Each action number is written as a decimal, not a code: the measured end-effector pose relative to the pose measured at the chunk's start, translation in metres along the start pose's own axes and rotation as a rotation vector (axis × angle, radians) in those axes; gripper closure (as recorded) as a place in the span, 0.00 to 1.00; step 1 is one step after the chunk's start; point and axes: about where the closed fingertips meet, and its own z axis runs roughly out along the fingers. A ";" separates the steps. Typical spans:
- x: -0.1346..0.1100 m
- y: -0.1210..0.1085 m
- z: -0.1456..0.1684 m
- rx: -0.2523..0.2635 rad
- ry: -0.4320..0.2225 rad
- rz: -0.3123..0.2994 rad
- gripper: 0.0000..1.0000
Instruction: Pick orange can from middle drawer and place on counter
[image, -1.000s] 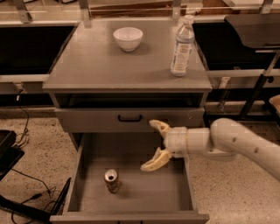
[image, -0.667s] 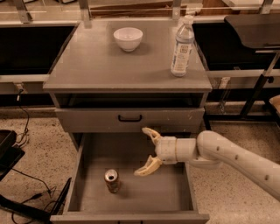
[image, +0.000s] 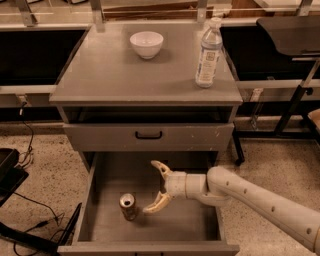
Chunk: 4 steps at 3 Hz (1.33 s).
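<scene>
The orange can (image: 128, 206) stands upright on the floor of the open middle drawer (image: 200, 227), towards its front left. My gripper (image: 154, 187) reaches in from the right over the drawer. Its two pale fingers are spread wide and it is empty. The lower fingertip (image: 148, 210) is just right of the can, a small gap apart. The grey counter (image: 115, 75) is the cabinet's top, above the drawers.
A white bowl (image: 146, 44) and a clear water bottle (image: 208, 54) stand on the counter. A shut drawer front with a black handle (image: 148, 135) sits above the open drawer. Black cables and gear (image: 15, 175) lie on the speckled floor at the left.
My gripper has moved left across the open drawer towards the can, staying open. The can has not moved.
</scene>
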 end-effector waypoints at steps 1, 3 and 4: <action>0.029 0.010 0.025 -0.013 0.000 0.023 0.00; 0.052 0.031 0.079 -0.069 -0.035 0.052 0.00; 0.061 0.038 0.099 -0.103 -0.011 0.065 0.19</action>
